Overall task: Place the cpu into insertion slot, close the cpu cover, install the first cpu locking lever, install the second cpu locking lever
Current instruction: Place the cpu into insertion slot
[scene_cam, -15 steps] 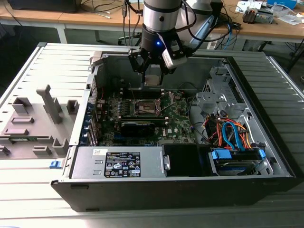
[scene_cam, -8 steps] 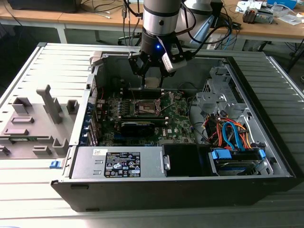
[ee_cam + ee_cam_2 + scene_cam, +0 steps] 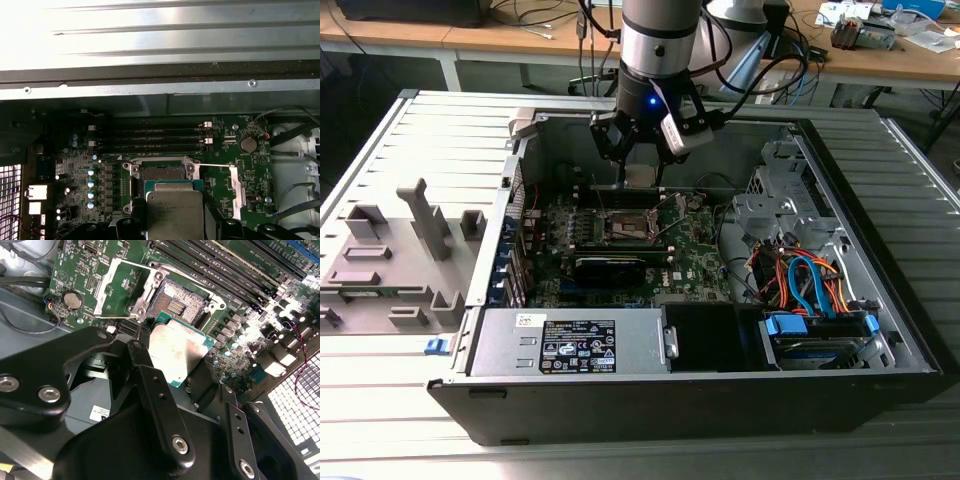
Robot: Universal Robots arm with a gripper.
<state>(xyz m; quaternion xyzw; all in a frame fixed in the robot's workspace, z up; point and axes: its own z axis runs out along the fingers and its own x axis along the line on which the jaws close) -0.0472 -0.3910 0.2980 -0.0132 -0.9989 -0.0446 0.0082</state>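
Ahead of the pincer [image 3: 169, 365] and to one side, the cpu cover [image 3: 121, 287] is standing flipped open and the insertion slot [image 3: 176, 301] is lying bare, so the first step is in hand: the pincer is gripping the cpu [image 3: 181, 346] by its edges, just short of the slot. Seating it is calling, I judge, for squaring chip to socket; the pincer's own body is hiding the cpu's near edge.

exterior view overlooks pc [image 3: 650, 410]; both wrist views nr insertion slot [image 3: 177, 302] [image 3: 162, 172].

cpu [image 3: 175, 352] above insertion slot [image 3: 177, 302], cpu cover [image 3: 103, 290] beside
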